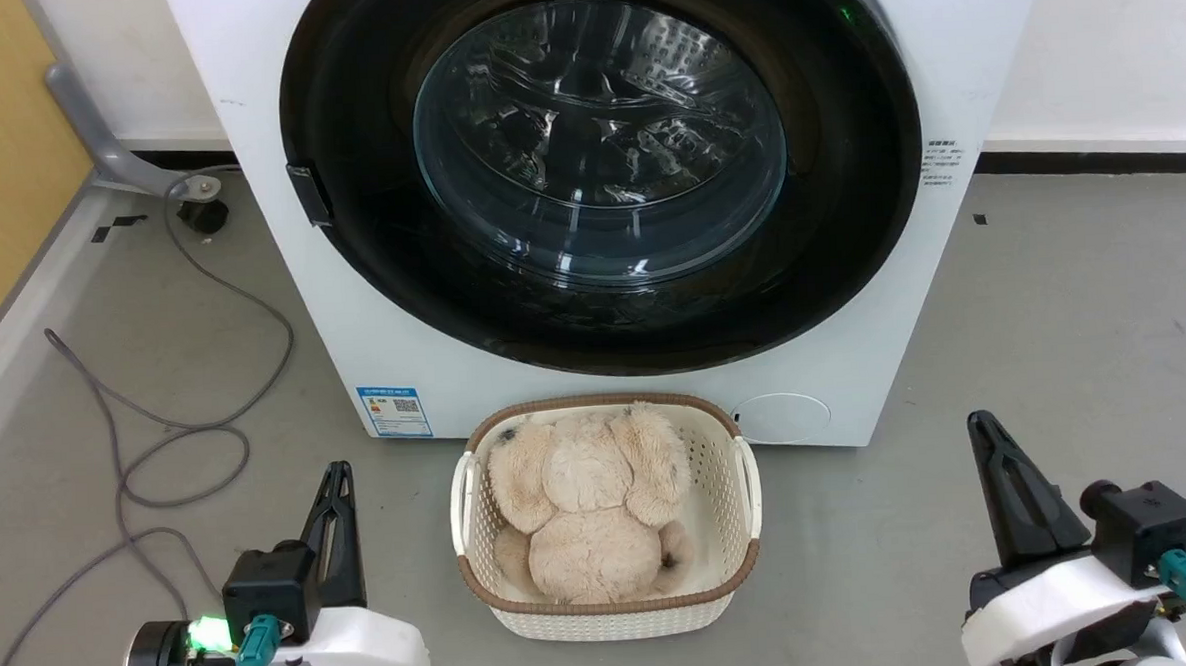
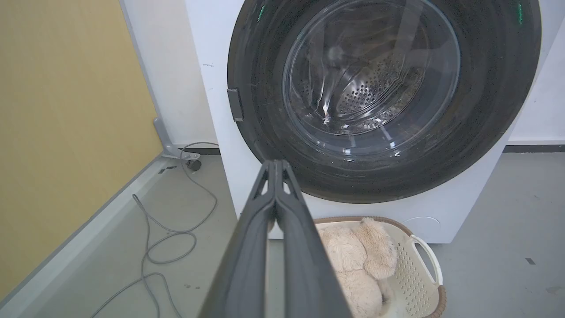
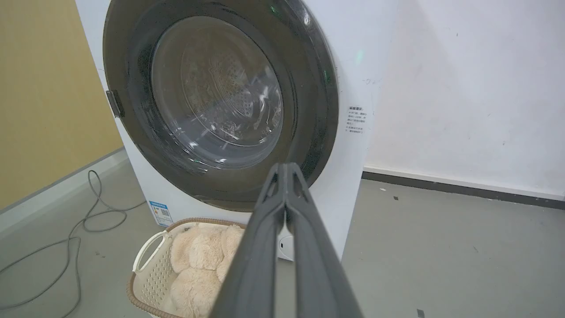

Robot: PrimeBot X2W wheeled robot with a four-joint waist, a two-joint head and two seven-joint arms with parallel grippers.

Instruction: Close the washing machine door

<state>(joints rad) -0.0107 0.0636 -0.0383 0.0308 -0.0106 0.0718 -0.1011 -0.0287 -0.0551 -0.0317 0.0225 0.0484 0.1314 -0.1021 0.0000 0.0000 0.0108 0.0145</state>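
Washing machine door point(image 1: 601, 172), round glossy black with glass bowl, is sitting seemingly flush on the white washing machine point(image 1: 434, 370), far ahead, midway between dark-fingered left gripper point(image 1: 336, 472) and right gripper point(image 1: 978, 421), fingers together.

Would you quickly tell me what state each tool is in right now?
Left tool: closed, holding nothing.
Right tool: closed, holding nothing.
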